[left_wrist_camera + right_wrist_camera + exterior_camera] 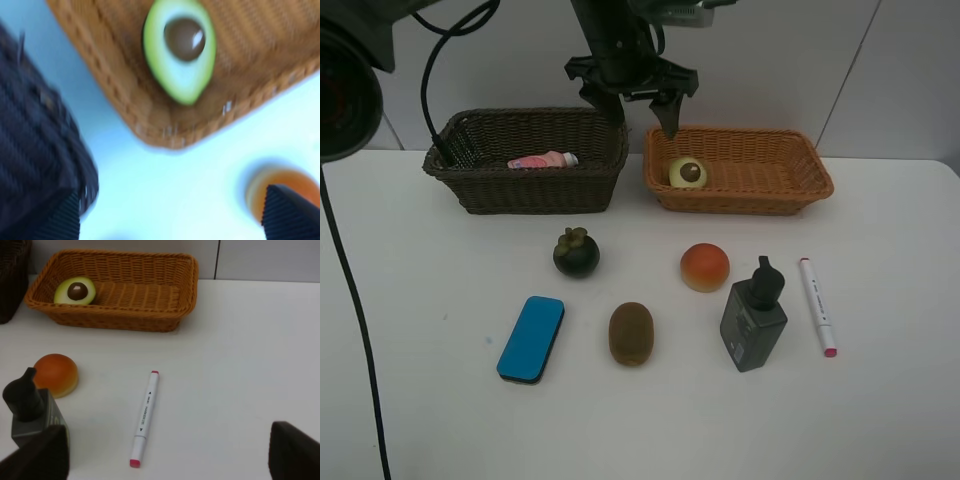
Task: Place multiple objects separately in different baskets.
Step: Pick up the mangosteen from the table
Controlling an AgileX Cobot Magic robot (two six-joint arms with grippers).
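Observation:
My left gripper [645, 118] hangs open and empty above the gap between the dark brown basket [470, 188] and the tan basket [760, 200]. A pink bottle [542, 160] lies in the dark one. An avocado half [687, 171] sits in the tan one, below and to the right of my left fingers [292, 215]. In front on the table lie a mangosteen [576, 252], peach [704, 266], kiwi [631, 333], blue eraser [531, 338], dark pump bottle [754, 318] and white marker [817, 305]. My right gripper [165, 455] is open and empty, high over the table near the marker [144, 417].
A black cable [428, 80] drops into the dark basket's left end. A second cable [350, 300] runs down the table's left side. A dark round device [345, 95] fills the top left corner. A pale wall stands right behind the baskets.

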